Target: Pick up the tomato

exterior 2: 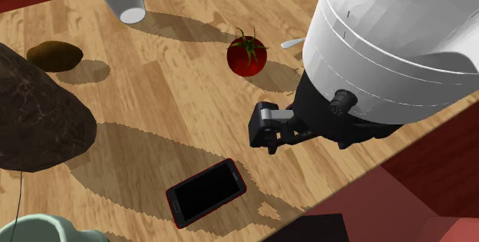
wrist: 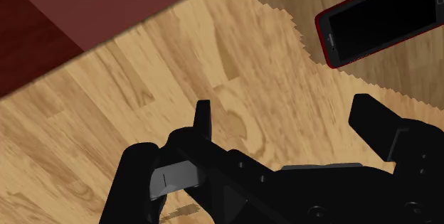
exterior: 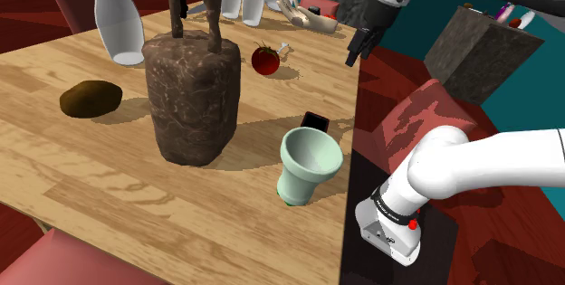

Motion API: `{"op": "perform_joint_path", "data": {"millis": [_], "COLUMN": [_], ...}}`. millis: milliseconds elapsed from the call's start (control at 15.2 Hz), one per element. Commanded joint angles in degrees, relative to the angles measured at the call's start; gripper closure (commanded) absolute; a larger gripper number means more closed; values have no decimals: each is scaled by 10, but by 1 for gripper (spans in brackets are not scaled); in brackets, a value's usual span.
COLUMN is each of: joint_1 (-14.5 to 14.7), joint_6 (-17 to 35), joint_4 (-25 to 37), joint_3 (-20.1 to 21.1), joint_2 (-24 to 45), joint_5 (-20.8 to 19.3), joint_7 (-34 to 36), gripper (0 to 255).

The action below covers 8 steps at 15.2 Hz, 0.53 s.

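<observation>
I am judging this as the approach step. The hand (exterior: 360, 48) is hovering by the bench (exterior: 90, 175) edge, fingers wide apart and gripping nothing. The tomato (exterior 2: 247, 54) is sitting on the wood near the hand, apart from it. Next, I reckon, I am swinging over it and lowering. The wrist view is giving me a red-cased phone (wrist: 381, 20) instead.
</observation>
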Motion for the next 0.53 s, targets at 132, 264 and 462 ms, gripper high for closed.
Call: {"op": "perform_joint_path", "data": {"millis": [132, 264, 462], "joint_1": [4, 9, 15], "joint_6": [27, 50, 81], "joint_4": [19, 41, 79], "joint_3": [0, 1, 1], "joint_2": [43, 86, 150], "joint_5": [3, 7, 12], "joint_7": [0, 0, 0], "gripper": [0, 0, 0]}}
